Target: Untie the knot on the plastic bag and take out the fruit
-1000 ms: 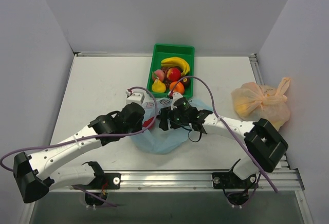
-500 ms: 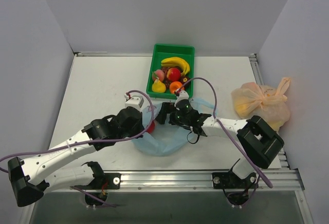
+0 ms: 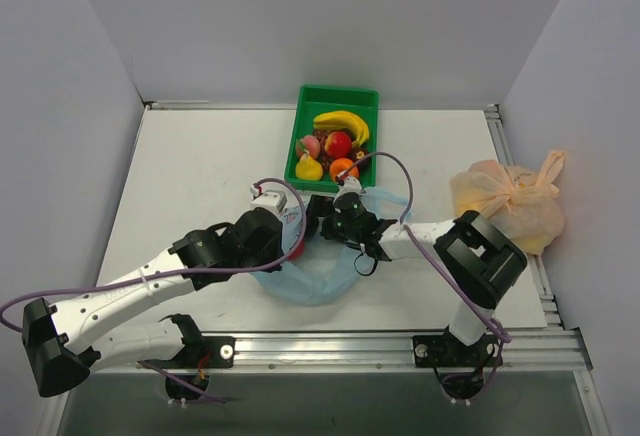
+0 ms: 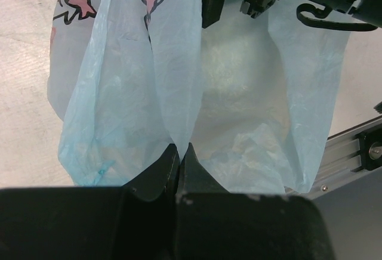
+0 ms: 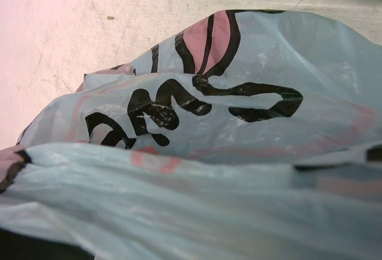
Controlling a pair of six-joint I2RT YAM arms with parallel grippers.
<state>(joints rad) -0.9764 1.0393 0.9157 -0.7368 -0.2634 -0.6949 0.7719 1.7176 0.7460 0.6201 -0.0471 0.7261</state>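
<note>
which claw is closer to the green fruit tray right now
Right. The right claw sits just in front of the green tray's near edge, at the plastic bag's far side; the left claw is farther from the tray, pinching a fold of that bag.

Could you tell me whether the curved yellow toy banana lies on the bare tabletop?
No, the yellow banana lies inside the rectangular green plastic tray.

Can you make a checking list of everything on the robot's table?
Surface: white table, scuffed.
Job's things: plastic bag lies near the front edge; knot not seen; fruit in green tray.
Clutter: orange bag, tied, at the right edge.
End effectors: left end effector shut on a bag fold; right end effector against the bag, jaws open.
Cables: purple cable loops beside the tray.
Surroundings: grey walls.
</note>
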